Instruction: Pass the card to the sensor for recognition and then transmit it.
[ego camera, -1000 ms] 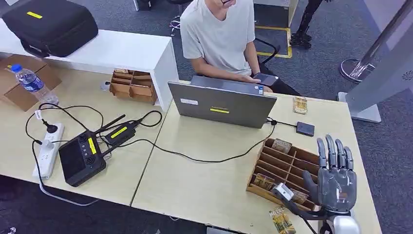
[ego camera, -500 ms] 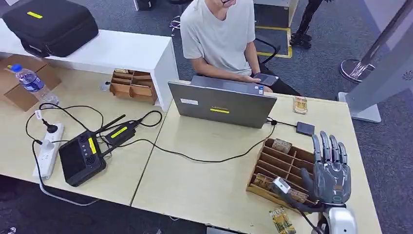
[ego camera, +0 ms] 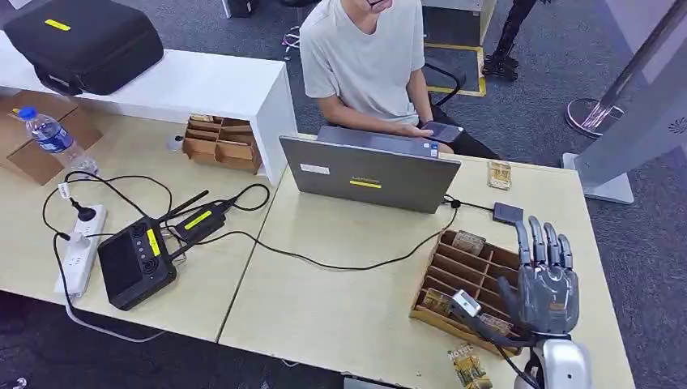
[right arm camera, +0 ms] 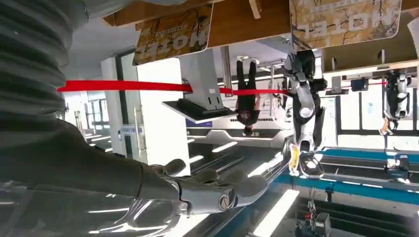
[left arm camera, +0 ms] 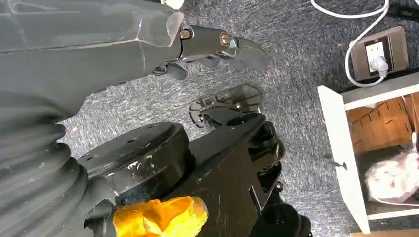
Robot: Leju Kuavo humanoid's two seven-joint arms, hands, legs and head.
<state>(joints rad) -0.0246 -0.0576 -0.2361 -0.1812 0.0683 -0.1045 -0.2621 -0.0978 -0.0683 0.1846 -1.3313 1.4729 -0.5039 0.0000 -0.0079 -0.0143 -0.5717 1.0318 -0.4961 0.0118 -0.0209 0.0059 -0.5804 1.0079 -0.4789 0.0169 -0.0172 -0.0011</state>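
While right hand (ego camera: 544, 285) hovers open, cards (ego camera: 438, 301) lie beside fingers (ego camera: 536, 241).

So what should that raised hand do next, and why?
Probably lower toward a card in the wooden slotted tray and close on it. The right hand hovers over the tray's right edge, fingers straight and apart, holding nothing, so no card can go to the sensor yet.

Pale matt wood-look table (ego camera: 348, 300); brown cardboard-like slotted tray (ego camera: 466, 279); smooth grey metal laptop (ego camera: 369, 172) lid — glossy grey plastic right hand (ego camera: 544, 284).
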